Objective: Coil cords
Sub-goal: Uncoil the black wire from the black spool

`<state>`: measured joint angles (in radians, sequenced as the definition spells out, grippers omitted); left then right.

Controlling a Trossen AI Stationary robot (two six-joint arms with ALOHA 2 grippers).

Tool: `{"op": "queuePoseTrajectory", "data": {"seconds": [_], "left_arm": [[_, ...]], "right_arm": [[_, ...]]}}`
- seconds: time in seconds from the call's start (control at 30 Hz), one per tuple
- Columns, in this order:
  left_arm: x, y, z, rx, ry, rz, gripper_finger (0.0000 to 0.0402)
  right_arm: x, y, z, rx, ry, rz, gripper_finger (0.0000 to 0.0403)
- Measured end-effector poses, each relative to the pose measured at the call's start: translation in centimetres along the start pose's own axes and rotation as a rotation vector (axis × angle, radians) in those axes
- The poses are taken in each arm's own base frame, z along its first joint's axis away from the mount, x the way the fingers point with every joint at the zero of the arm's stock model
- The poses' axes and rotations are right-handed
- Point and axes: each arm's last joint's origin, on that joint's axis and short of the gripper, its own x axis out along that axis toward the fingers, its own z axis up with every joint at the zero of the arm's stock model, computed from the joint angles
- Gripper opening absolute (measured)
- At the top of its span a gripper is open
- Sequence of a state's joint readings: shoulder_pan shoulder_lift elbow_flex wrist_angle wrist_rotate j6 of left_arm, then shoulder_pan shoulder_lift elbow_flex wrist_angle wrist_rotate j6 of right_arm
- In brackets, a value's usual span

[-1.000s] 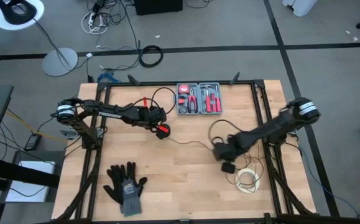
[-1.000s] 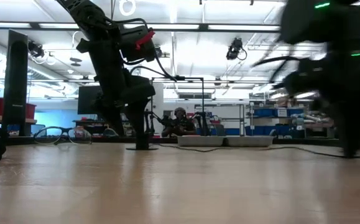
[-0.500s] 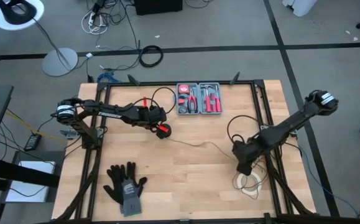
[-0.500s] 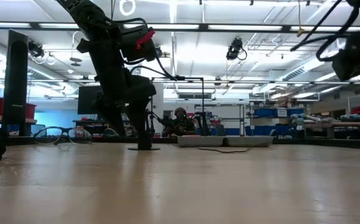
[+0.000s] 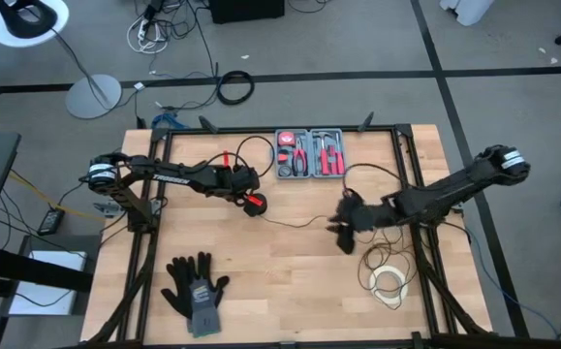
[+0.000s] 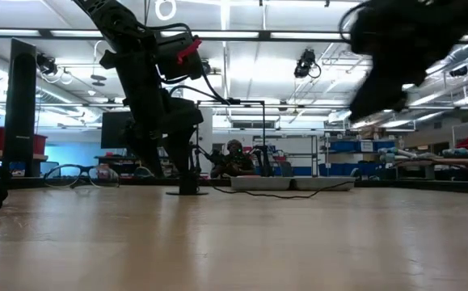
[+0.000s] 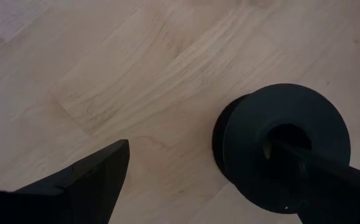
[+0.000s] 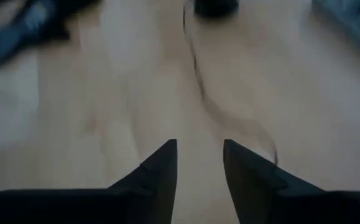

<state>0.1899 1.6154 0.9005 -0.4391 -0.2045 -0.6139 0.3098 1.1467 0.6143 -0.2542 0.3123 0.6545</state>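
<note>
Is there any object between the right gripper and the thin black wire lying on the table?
Nothing visible. In the right wrist view, the right gripper has its fingers apart, and only bare wood lies between it and the thin black wire. The white cord coil lies off to the side.

Thin black cord point(image 5: 304, 224) lies slack across the table's middle.

no readable text, labels or signs except "TROSSEN" on the left arm
</note>
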Motion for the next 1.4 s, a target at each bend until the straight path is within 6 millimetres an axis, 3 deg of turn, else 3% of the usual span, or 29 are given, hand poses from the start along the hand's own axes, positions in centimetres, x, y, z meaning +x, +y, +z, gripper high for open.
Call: {"op": "queuePoseTrajectory", "data": {"seconds": [0.17, 0.3, 0.57, 0.77, 0.83, 1.0, 1.4], "left_arm": [[0.0, 0.0, 0.0, 0.0, 0.007, -0.01, 0.0392], [0.0, 0.0, 0.0, -0.001, 0.006, -0.01, 0.0392], [0.0, -0.2, 0.2, -0.006, -0.014, -0.024, 0.0392], [0.0, -0.2, 0.2, -0.006, -0.014, -0.024, 0.0392], [0.0, -0.2, 0.2, -0.006, -0.013, -0.023, 0.0392], [0.0, -0.1, 0.2, 0.0, -0.02, -0.003, 0.0392], [0.0, 0.1, 0.0, 0.01, -0.01, 0.019, 0.0392]], "right_arm": [[4.6, -0.5, 2.7, -0.084, -0.201, -0.001, 0.0136], [8.5, -1.1, 3.5, -0.106, -0.266, 0.053, 0.0135], [16.7, -0.2, 4.7, -0.206, -0.124, -0.001, 0.0134], [19.9, -0.3, 6.0, -0.22, -0.002, -0.085, 0.0129], [20.0, -0.3, 6.4, -0.221, 0.052, -0.104, 0.0112], [18.9, -0.1, 6.0, -0.269, 0.167, -0.107, 0.0013], [10.9, 3.2, 3.1, -0.301, 0.509, -0.182, 0.0003]]}}
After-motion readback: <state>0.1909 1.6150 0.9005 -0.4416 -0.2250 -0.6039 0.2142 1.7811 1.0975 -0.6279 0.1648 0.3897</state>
